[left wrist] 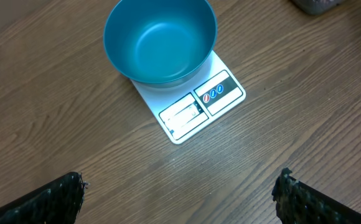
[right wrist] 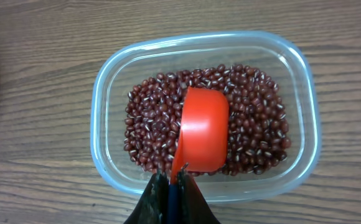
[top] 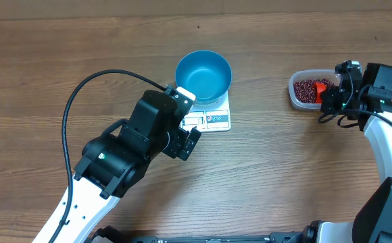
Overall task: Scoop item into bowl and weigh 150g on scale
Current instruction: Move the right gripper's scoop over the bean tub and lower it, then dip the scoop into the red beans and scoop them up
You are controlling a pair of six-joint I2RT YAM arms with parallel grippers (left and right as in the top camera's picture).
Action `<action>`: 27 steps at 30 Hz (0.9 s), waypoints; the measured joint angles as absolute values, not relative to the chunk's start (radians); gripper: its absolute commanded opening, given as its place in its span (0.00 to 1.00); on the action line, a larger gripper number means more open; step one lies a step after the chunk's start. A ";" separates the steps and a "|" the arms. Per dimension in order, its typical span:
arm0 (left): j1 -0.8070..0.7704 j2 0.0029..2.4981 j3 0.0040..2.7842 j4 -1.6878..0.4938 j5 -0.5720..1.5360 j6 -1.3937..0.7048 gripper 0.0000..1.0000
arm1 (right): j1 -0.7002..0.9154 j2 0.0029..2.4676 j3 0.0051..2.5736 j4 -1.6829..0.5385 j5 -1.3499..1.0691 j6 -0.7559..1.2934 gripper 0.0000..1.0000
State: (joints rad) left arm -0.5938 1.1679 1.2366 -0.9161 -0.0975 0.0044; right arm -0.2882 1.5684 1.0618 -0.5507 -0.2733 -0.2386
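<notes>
My left gripper point(left wrist: 177, 198) hung wide open and empty, just short of the scale point(left wrist: 199, 102). The bowl point(left wrist: 160, 40) sat on it, empty. Off right, the beans point(right wrist: 255, 118) lay in the tub point(right wrist: 305, 149), with my right gripper point(right wrist: 173, 190) clamped on the scoop point(right wrist: 202, 127) handle. I judged nothing transferred yet; scooping and weighing were all left.

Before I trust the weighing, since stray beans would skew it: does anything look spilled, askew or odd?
Nothing stands out. The beans all lie inside the clear tub, none on the table; the blue bowl stands upright and empty on the scale; the red scoop rests in the beans.
</notes>
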 measured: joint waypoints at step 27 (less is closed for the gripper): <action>-0.594 1.168 1.237 -0.916 -0.097 0.004 1.00 | -0.317 1.658 1.060 -0.552 -0.449 -0.191 0.04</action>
State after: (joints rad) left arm -0.5938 1.1679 1.2366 -0.9161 -0.0975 0.0044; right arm -0.3168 1.6581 1.0599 -0.5518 -0.4488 -0.1905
